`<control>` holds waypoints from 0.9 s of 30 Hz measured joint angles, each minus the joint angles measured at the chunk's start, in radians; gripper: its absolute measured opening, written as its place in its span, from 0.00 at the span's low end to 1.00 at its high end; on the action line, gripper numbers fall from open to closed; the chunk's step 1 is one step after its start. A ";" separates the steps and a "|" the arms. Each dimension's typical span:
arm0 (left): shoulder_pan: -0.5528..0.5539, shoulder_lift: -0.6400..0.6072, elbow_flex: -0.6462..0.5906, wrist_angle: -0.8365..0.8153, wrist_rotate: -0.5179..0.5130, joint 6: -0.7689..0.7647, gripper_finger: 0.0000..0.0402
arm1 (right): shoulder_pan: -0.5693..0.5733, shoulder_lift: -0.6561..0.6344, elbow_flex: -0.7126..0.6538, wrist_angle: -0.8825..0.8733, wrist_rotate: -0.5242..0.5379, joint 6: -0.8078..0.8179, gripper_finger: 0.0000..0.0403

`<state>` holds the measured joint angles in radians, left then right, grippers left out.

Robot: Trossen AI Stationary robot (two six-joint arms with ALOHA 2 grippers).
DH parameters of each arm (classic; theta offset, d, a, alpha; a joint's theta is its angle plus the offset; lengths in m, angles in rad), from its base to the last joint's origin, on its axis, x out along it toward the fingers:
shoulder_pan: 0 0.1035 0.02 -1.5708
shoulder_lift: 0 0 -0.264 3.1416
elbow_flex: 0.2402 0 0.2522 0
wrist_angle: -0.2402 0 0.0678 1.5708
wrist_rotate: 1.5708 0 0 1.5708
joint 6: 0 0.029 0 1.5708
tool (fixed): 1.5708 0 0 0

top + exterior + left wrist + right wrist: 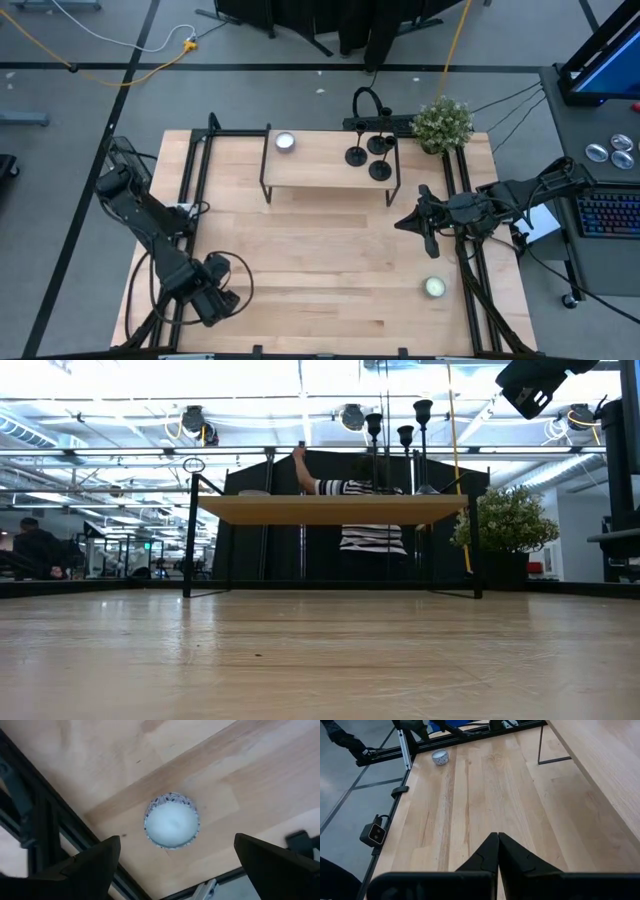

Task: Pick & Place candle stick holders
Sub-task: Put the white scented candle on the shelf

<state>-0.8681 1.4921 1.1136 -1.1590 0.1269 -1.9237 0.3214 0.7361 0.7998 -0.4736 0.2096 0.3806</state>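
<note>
My left gripper point(222, 290) hovers near the table's front left corner, fingers point(90, 865) spread wide over a white tealight point(171, 821). My right gripper point(405, 222) waits pinched shut at the right side. The three candle stick holders point(368, 155) stand clustered on the small raised shelf point(320, 165).

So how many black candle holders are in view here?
3, clustered at the right end of the raised shelf: one holder nearest the shelf's middle, one toward the back edge, one toward the front edge. Nothing suggests others are hidden.
</note>
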 joint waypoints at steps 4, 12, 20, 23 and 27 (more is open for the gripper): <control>-0.017 0.000 -0.052 0.083 0.010 -0.020 0.98 | 0.000 0.000 0.000 0.000 0.000 0.001 0.00; -0.026 0.000 -0.164 0.240 0.016 -0.035 0.98 | 0.000 0.000 0.000 0.000 0.000 0.026 0.00; -0.027 0.000 -0.255 0.343 0.075 -0.041 0.98 | 0.000 0.000 0.000 0.000 0.002 0.027 0.00; -0.027 0.000 -0.276 0.368 0.072 -0.042 0.98 | 0.000 0.000 0.000 0.000 0.002 0.027 0.00; -0.029 0.000 -0.304 0.433 0.071 -0.042 0.98 | 0.000 0.000 0.000 -0.001 0.002 0.022 0.00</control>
<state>-0.8969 1.4918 0.8098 -0.7264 0.1978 -1.9656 0.3214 0.7364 0.7998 -0.4744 0.2119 0.4026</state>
